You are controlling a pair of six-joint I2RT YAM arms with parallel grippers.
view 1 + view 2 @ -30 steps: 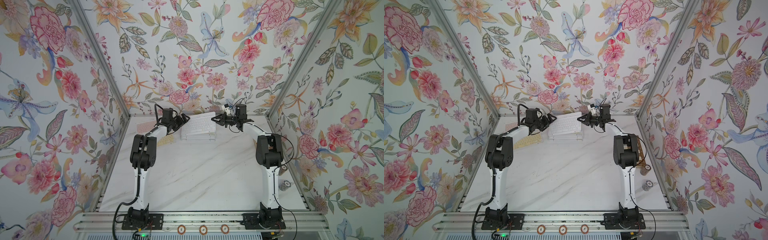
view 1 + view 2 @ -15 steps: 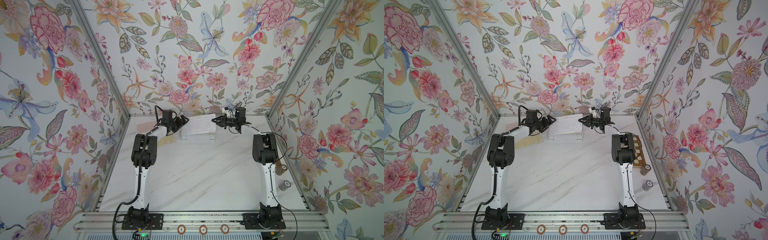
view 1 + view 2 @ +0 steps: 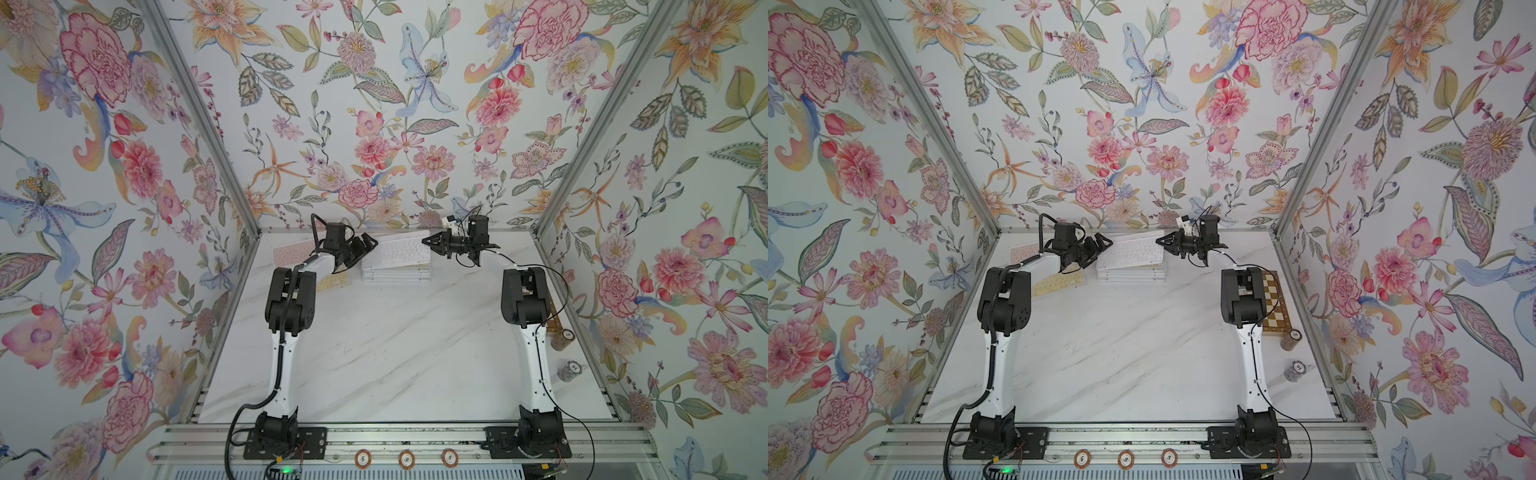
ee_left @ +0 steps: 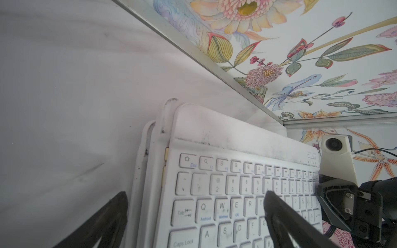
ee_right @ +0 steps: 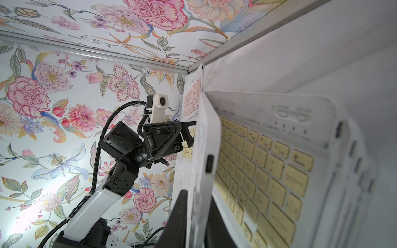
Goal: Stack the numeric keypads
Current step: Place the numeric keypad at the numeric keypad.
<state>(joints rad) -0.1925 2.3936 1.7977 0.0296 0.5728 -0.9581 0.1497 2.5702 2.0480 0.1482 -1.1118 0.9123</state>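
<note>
As right arm (image 3: 523,299) shifted | white keypad (image 3: 395,251) stays tilted (over stack (image 3: 395,276))

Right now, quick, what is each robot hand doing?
Left gripper: jaws wide open at one end of the white keyboard, gripping nothing.
Right gripper: jaws closed on its other end, holding it tilted above the stack.

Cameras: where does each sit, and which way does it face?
Top views: high above the arm bases, looking down across the table to the back wall; both arms, left gripper and right gripper, show.
Left wrist: on the left arm, looking along its fingers across the white keypad at the right gripper.
Right wrist: on the right arm, looking along its fingers at the white keypad's edge and the left gripper.
Shared: each wrist view shows the white keypad and the opposite gripper.
</note>
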